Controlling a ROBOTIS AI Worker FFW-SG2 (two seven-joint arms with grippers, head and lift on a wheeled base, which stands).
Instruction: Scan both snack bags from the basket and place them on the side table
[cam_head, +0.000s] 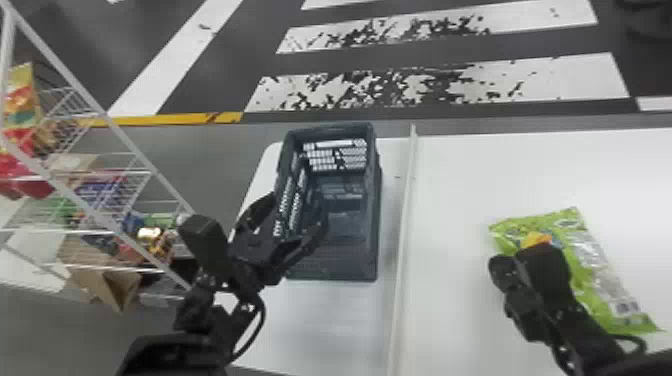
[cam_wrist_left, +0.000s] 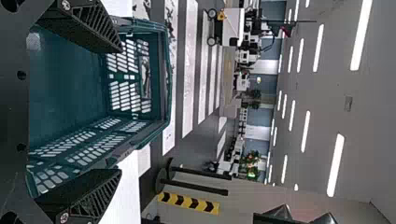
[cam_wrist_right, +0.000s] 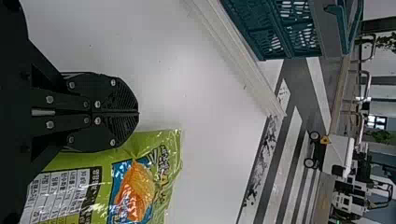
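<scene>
Evidently we are well along, with one snack bag (cam_head: 590, 255) lying flat on the side table (cam_head: 475, 175), partly beneath our right arm in the head view. We count that placement as done, though whether the bag has been scanned we cannot tell. Our right gripper (cam_wrist_right: 138, 113) has its fingers closed together on nothing, just above the tabletop and beside the bag. Across the raised pale strip (cam_head: 406, 225), the basket (cam_head: 374, 210) stands upright on its own white table (cam_head: 330, 320), and our left gripper (cam_wrist_left: 121, 110) is at it, fingers spread wide with the basket's wall between them, one reaching inside the near side wall and the other outside it. What we can see of the basket floor is bare plastic. Where the second bag is, we cannot tell, so we cannot call the whole job finished. If it is already dealt with, we judge that only drawing the arms clear remains; if not, its scan and placement are left, and lifting our left gripper carelessly could drag the basket by its wall.
</scene>
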